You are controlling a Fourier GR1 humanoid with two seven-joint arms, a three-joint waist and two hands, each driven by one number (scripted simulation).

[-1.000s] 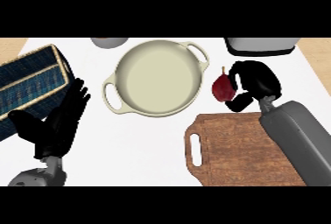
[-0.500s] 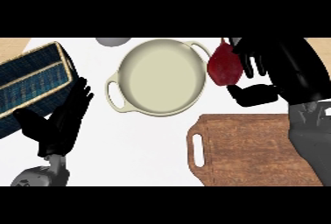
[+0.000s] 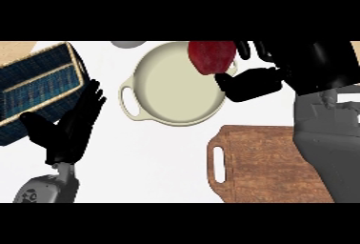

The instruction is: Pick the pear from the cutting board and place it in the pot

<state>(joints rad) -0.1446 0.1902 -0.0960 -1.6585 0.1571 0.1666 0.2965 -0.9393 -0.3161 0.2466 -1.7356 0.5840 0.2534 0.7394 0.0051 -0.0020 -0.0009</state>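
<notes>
In the head view, our right hand (image 3: 256,81) curls round the dark red pear (image 3: 211,56), holding it above the cream pot's (image 3: 175,112) far right rim. Released here, we judge it could clip the rim and roll onto the counter (image 3: 155,162). Our left hand (image 3: 70,128) rests open beside the basket (image 3: 35,86).

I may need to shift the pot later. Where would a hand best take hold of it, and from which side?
Probably by the loop handle on the pot's left rim, coming from the left, where the open left hand rests. The opposite rim is crowded by the right hand holding the pear above it.
</notes>
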